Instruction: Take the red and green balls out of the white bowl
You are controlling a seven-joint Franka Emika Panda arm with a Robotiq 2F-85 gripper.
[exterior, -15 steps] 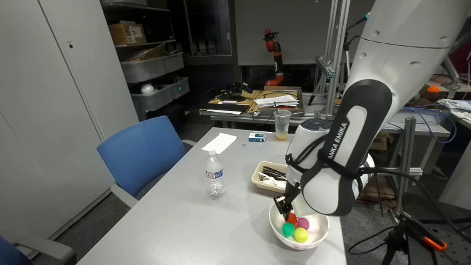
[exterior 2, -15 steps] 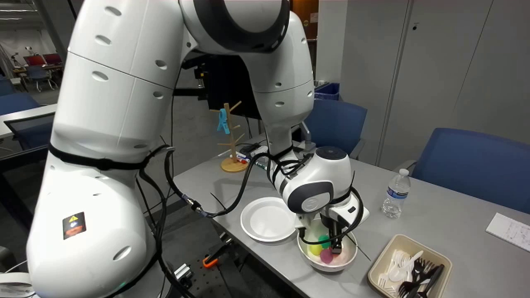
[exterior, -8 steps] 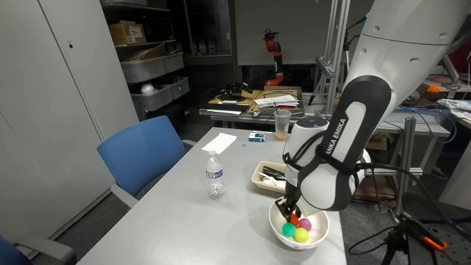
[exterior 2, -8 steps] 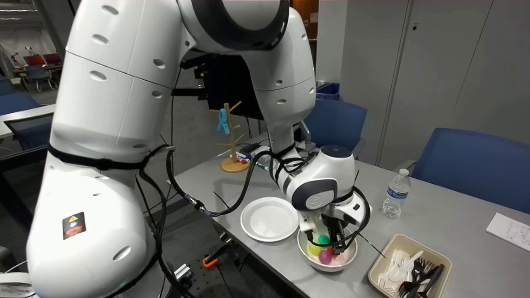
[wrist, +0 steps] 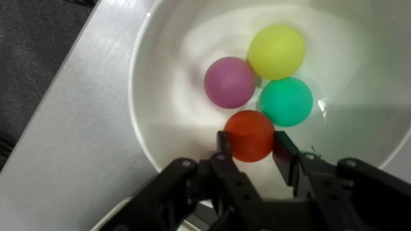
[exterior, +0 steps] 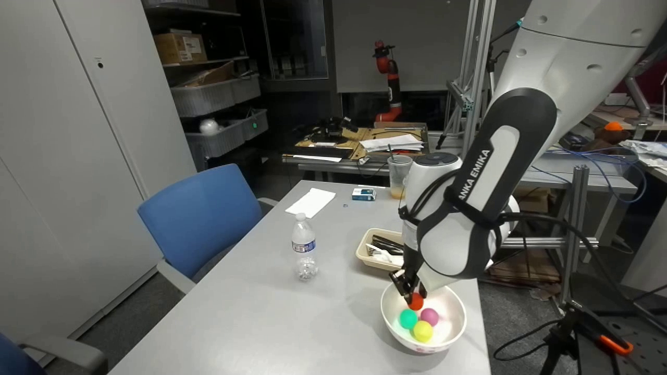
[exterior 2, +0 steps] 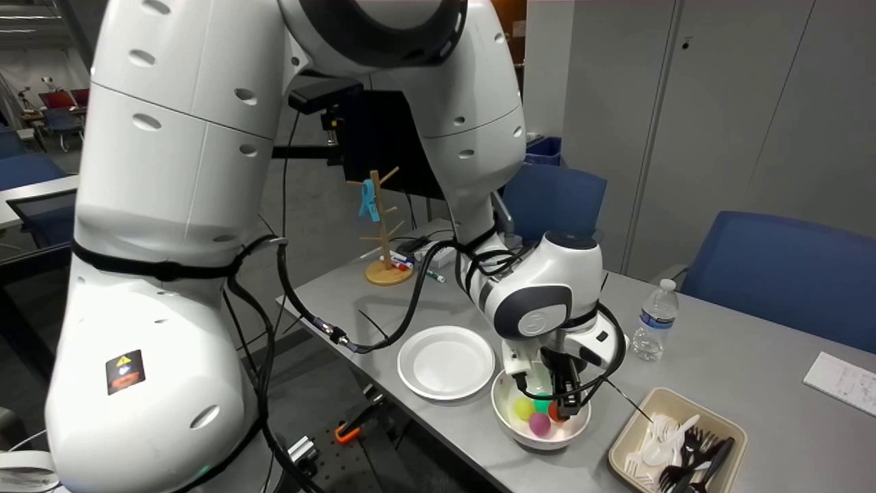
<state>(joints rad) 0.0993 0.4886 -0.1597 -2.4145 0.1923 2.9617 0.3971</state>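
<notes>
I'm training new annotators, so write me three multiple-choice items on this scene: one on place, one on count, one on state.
1. Where is the green ball?
A) on the plate
B) in the utensil tray
C) in the white bowl

2. How many balls does the wrist view show?
A) four
B) two
C) six

3. How does the claw stand?
A) open, holding nothing
B) shut on the red ball
C) shut on the water bottle

1 C: all three views show it inside.
2 A: besides the red and green ones, a yellow ball and a purple ball show.
3 B: its fingers meet the red ball on both sides.
</notes>
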